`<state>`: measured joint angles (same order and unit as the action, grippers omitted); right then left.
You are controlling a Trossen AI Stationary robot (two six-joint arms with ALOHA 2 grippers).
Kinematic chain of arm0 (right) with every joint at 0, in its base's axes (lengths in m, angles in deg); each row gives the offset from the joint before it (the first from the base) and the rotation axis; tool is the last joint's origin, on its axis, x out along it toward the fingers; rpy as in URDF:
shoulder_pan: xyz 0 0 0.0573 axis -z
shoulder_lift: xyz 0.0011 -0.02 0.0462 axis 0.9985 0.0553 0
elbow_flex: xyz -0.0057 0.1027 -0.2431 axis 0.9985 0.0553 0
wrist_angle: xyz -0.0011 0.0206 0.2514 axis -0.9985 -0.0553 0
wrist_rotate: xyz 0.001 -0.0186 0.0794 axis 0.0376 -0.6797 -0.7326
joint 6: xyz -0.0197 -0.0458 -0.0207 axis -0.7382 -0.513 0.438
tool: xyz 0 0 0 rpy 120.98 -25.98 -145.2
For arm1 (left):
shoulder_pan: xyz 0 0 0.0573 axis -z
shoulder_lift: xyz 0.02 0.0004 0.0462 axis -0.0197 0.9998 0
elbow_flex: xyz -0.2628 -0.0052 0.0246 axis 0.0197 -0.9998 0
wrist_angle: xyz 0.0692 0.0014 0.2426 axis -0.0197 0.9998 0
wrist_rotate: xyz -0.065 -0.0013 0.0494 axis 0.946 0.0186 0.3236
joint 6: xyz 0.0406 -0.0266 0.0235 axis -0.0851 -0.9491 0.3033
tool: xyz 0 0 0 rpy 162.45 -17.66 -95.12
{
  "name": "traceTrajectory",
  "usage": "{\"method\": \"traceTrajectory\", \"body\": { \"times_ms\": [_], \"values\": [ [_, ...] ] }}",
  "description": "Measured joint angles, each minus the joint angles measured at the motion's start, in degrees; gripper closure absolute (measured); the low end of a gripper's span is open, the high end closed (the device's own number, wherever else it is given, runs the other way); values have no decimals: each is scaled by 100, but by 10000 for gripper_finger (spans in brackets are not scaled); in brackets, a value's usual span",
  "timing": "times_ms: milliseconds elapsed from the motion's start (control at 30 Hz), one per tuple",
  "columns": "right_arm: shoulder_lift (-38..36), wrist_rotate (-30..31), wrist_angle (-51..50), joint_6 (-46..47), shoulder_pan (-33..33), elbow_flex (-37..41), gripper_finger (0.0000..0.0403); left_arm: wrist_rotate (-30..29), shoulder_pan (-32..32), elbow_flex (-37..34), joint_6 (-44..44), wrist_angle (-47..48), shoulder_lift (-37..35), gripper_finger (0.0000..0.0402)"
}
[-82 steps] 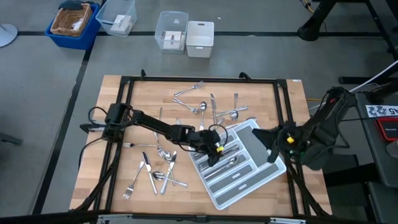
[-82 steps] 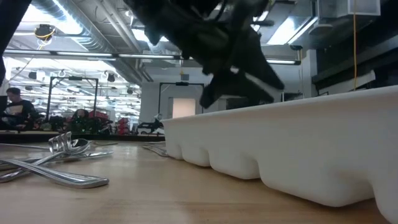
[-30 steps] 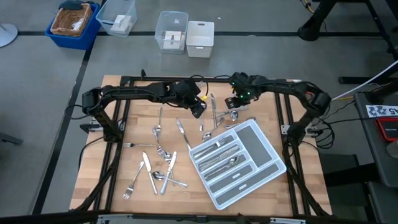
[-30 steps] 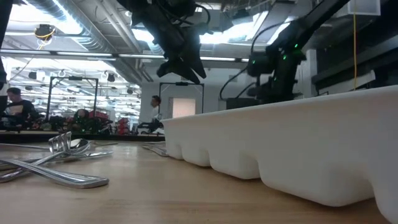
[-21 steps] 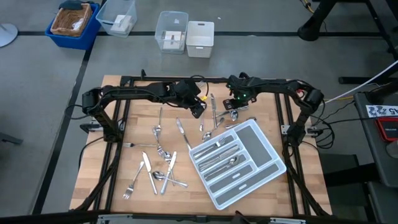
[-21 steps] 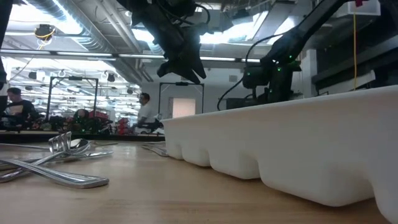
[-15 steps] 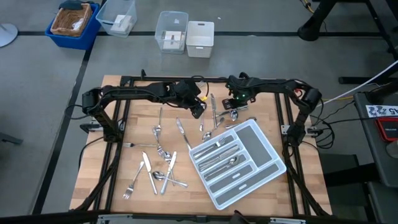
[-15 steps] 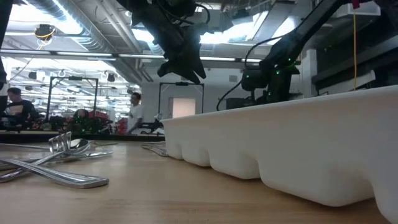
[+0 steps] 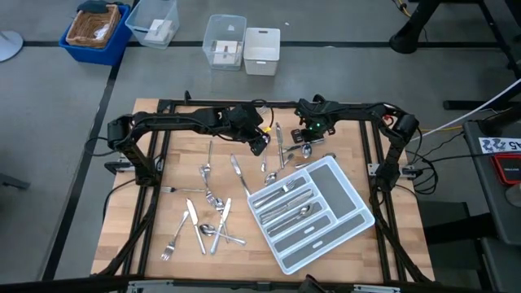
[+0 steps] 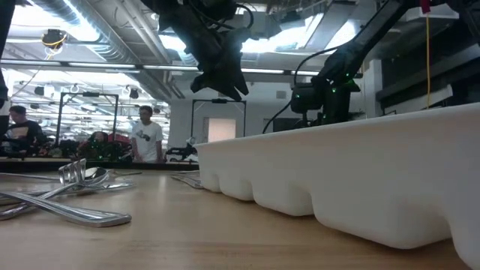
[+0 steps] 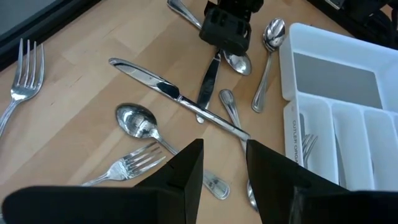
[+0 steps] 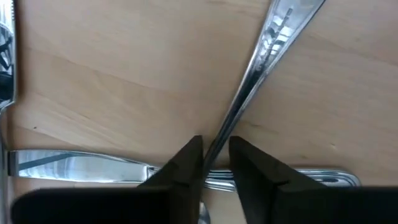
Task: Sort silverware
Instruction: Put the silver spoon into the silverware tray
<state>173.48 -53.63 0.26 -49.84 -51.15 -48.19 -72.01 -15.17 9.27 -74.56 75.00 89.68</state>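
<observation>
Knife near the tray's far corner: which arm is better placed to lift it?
Right. The right gripper is down at the table with its fingers astride the spoon handle that crosses the knife. The left gripper hovers open above other pieces.

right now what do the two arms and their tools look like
Both arms are dark, near-black, slim jointed links with black cables running along them. The left tool carries a small yellow marking near its tip; its fingers are flat, dark and wedge-shaped. The right tool has green lights glowing on its wrist, and its fingers are dark and tapered to narrow tips.
</observation>
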Motion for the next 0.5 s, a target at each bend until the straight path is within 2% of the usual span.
{"method": "traceTrajectory", "body": {
  "times_ms": [200, 500],
  "values": [
    [4, 89, 1, -17, -2, 4, 391, 0, 0, 0, 109, 1, 0, 290],
    [-44, 42, 32, -20, -2, 19, 393, 0, 0, 0, 165, 4, 2, 290]
  ]
}}
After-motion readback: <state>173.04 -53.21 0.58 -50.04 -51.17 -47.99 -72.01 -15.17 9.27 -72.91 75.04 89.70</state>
